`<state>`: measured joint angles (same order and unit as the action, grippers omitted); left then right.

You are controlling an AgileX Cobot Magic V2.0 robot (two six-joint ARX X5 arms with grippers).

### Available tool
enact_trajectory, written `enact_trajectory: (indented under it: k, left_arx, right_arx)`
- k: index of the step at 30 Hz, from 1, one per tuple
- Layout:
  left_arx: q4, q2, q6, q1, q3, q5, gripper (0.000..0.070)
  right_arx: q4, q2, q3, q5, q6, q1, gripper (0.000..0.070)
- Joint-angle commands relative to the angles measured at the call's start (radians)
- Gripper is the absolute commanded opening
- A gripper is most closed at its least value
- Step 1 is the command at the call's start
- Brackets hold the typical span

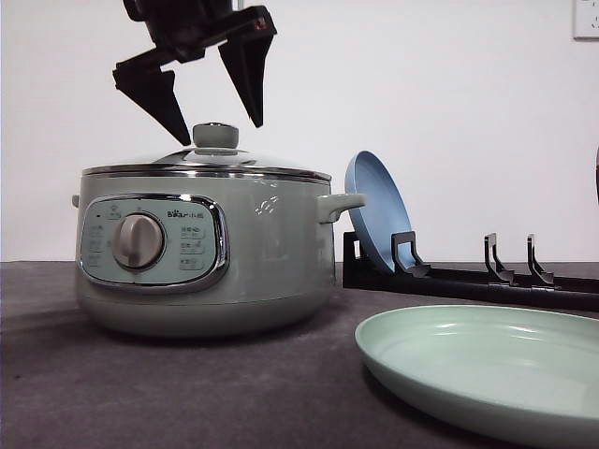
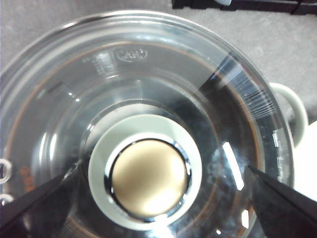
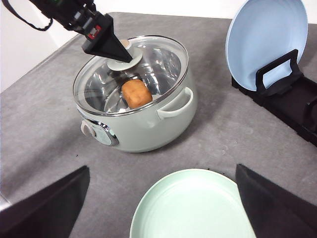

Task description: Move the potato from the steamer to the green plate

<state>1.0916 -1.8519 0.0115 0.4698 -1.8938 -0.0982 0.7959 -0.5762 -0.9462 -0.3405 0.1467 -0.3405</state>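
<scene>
Left gripper (image 1: 221, 105): spread wide, holding nothing, hanging just above the lid knob (image 1: 216, 135), one finger on each side of it and clear of it.
Step in hand, as judged: lifting the glass lid (image 3: 131, 74) off, since it covers the pot and nothing can be taken out before.
Doing it well: lower straight down until the fingertips (image 2: 34, 203) are level with the waist of the knob, close evenly on both sides, then lift vertically so the lid does not drag on the chrome rim.
Centring: in the left wrist view, knob a little nearer one finger than the other; small correction advisable before closing.
Steamer (image 1: 201, 253): directly under the left gripper, standing on the grey tabletop (image 1: 140, 393), lid fully seated.
Potato (image 3: 136, 92): inside the steamer, below and slightly to the side of the knob, seen through the glass.
Potato axis: lying flat, long axis roughly horizontal; exact heading hard to read through the glass.
Right gripper (image 3: 161, 208): wide apart, holding nothing, high over the green plate (image 3: 190, 206).
Green plate: lying flat, bare, near the steamer.
Blue plate (image 3: 265, 39): upright in the black rack (image 3: 290, 96), well away.
</scene>
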Motion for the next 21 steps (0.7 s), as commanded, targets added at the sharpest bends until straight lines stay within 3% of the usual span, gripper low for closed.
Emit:
enact_trajectory:
  k: [1,10,14,18,21]
  left_arx:
    - [-0.007,-0.023,0.011,0.009,-0.03,0.006,0.0624]
    - [-0.006,-0.023,0.026,0.009,-0.03,0.006,0.0476]
    - [-0.005,-0.023,0.031,0.01,-0.03,0.006,0.0326]
    - [0.002,-0.023,0.031,0.01,-0.03,0.006,0.0245]
    - [0.013,-0.023,0.031,0.01,-0.03,0.006,0.0111]
  right_arx:
    - [-0.009,-0.002,-0.011,0.0,0.007,-0.004,0.0596]
    - [-0.008,-0.002,-0.011,0.0,0.007,-0.004,0.0596]
    - [-0.006,-0.002,-0.011,0.0,0.007,-0.004,0.0596]
    - [-0.003,-0.002,-0.011,0.0,0.007,-0.004,0.0596]
    - [-0.002,-0.002,-0.011,0.0,0.007,-0.004,0.0596]
